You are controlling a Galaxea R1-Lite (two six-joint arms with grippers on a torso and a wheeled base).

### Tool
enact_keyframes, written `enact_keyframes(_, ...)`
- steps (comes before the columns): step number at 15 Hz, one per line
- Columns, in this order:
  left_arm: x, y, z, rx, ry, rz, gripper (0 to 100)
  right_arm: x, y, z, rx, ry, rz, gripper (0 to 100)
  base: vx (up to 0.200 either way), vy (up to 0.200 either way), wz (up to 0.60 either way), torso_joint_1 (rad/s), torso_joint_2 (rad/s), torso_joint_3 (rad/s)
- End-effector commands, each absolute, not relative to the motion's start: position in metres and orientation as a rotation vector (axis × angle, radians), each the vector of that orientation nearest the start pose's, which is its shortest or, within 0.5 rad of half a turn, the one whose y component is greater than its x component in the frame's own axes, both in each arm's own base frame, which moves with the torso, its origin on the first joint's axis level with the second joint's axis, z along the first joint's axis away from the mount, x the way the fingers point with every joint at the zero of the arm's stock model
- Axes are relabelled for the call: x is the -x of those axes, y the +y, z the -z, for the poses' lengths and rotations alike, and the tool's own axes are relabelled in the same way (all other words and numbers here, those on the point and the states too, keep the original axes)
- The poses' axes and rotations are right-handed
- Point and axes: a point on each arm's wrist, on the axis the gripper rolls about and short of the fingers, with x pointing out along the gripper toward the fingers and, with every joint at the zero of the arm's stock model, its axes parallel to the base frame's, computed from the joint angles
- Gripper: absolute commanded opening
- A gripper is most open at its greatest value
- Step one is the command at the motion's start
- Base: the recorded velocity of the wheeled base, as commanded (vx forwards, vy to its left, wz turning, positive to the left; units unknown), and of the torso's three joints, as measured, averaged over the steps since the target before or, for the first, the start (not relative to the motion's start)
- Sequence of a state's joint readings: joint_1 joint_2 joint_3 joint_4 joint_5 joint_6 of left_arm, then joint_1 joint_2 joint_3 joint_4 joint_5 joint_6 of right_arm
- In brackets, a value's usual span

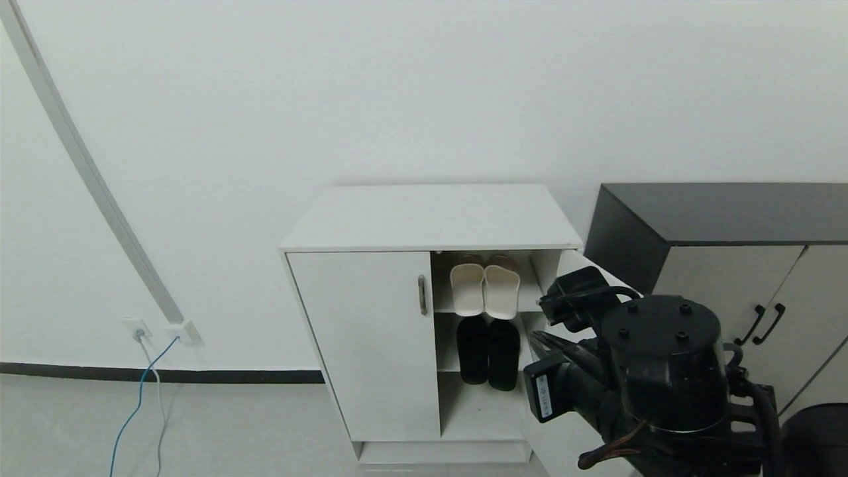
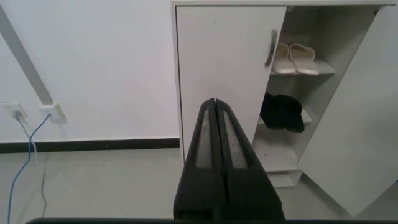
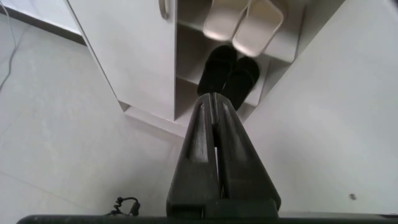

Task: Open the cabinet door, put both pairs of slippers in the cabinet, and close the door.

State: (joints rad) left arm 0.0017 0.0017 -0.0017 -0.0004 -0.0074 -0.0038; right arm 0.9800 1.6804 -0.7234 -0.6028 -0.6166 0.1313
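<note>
Door (image 1: 563,444) stands open at right of cabinet (image 1: 430,215) in head view, white slippers (image 1: 485,289) and black slippers (image 1: 489,350) shelved inside; left wrist view: left gripper (image 2: 214,106) fingers together, well apart from door; right wrist view: right gripper (image 3: 214,99) fingers together, door near alongside, likely light stiff panel, best pushed on flat outer face near free edge.

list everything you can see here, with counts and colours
cabinet: 1, white, against the wall
closed door: 1, white, cabinet's left side
open door: 1, white, cabinet's right side
cream slippers: 1 pair, top shelf
black slippers: 1 pair, shelf below
dark cabinet: 1, black top, pale doors, right of the white one
sockets: 2, white, low on the wall
cable: 1, blue, from socket to floor
conduit: 1, grey, slanting on the wall
left gripper: 1, black, shut, before the closed door
right gripper: 1, black, shut, before the shelves
</note>
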Motion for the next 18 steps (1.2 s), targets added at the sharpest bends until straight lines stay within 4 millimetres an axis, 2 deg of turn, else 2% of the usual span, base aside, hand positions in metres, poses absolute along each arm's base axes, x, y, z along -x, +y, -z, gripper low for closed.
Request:
enact_keyframes(1,0.023,0.000,-0.076,0.005,0.000,0.005,0,-0.173,0.231,-0.165,0.123,0.270,-0.339,0,0.000,0.000,0.00,0.251,-0.57,-0.325)
enact_keyframes(6,0.023,0.000,-0.076,0.002,0.000,0.006,0,-0.179,0.235,-0.157,0.137,0.291,-0.335,0,0.000,0.000,0.00,0.259,-0.59,-0.332)
enact_keyframes(12,0.023,0.000,-0.076,0.003,0.000,0.006,0,-0.181,0.234,-0.157,0.135,0.285,-0.329,0,0.000,0.000,0.00,0.182,-0.39,-0.223)
enact_keyframes(18,0.023,0.000,-0.076,0.003,-0.003,0.006,0,-0.184,0.231,-0.155,0.140,0.290,-0.315,0,0.000,0.000,-0.60,0.072,-0.16,-0.084)
